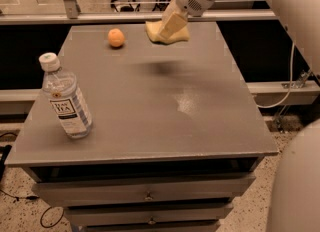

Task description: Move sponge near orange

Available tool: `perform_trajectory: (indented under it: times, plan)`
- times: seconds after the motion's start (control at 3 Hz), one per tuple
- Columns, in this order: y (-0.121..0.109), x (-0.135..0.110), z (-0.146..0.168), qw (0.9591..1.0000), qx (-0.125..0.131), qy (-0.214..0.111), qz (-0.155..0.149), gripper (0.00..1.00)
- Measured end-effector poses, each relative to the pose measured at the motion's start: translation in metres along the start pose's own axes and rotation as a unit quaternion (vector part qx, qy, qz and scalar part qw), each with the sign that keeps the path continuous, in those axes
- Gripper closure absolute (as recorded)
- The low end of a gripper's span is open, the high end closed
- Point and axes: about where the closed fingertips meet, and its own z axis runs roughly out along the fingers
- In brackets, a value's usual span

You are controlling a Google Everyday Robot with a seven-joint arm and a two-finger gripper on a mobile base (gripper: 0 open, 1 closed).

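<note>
The pale yellow sponge is held off the grey table near its far edge; its shadow falls on the tabletop below. My gripper comes down from the upper right and is shut on the sponge, one pale finger lying across its front. The small round orange rests on the table at the far left, a short way left of the sponge and apart from it.
A clear water bottle with a white cap stands at the table's left edge. Drawers sit under the tabletop. My white arm fills the upper right and lower right. A rail and chairs lie beyond the far edge.
</note>
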Motion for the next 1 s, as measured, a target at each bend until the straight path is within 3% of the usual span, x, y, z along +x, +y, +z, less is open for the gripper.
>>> perform_trajectory:
  times: [0.33, 0.67, 1.0]
  plan:
    - [-0.037, -0.016, 0.014, 0.9988, 0.029, -0.031, -0.023, 1.00]
    - [-0.050, -0.026, 0.049, 0.9980, 0.016, -0.056, -0.024, 1.00]
    - [-0.051, -0.029, 0.074, 0.9980, 0.007, -0.060, -0.020, 1.00]
